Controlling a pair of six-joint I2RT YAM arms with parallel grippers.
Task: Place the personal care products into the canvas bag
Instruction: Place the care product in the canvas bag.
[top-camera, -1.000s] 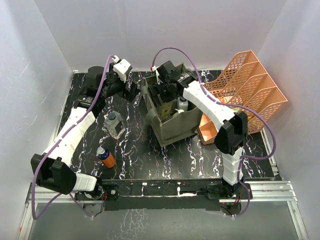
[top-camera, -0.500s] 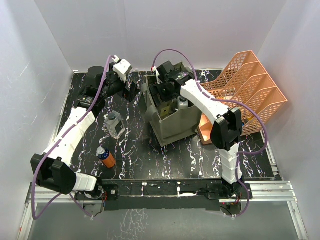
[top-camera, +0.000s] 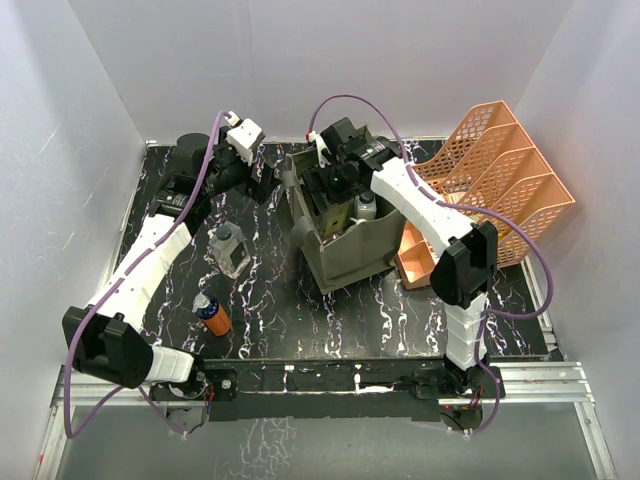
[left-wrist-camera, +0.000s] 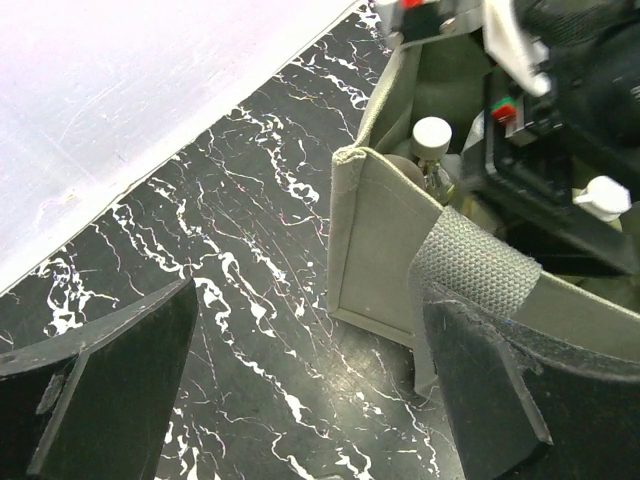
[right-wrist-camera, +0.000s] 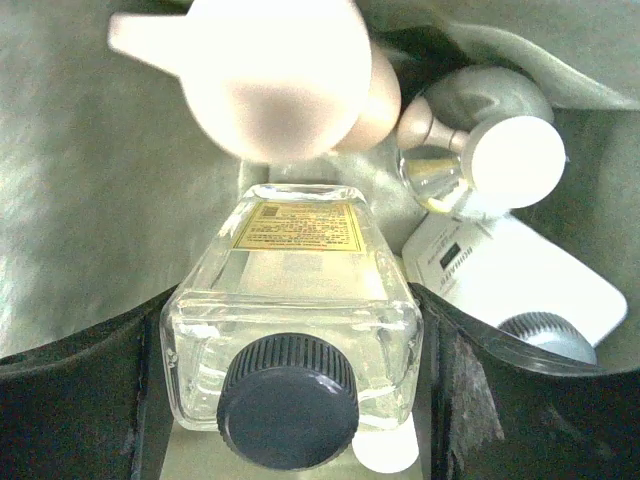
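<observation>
The olive canvas bag (top-camera: 348, 255) stands mid-table. My right gripper (top-camera: 335, 190) reaches down into it, shut on a clear square bottle (right-wrist-camera: 295, 290) with a black cap (right-wrist-camera: 288, 400), and both fingers press its sides. Around it in the bag are a beige-topped bottle (right-wrist-camera: 280, 75), a silver bottle with a white cap (right-wrist-camera: 490, 150) and a flat white bottle (right-wrist-camera: 510, 275). My left gripper (top-camera: 268, 185) hangs open beside the bag's left wall (left-wrist-camera: 385, 250), its right finger short of the strap handle (left-wrist-camera: 475, 270). On the table remain a clear bottle (top-camera: 228, 248) and an orange bottle (top-camera: 213, 315).
An orange lattice tray organizer (top-camera: 500, 180) stands at the right, close to the bag. White walls close in the black marbled table (top-camera: 300, 320) at the back and sides.
The right arm has shifted slightly over the bag, elbow swinging left and back right, with the gripper staying inside. The left arm and the bottles on the table have not moved.
</observation>
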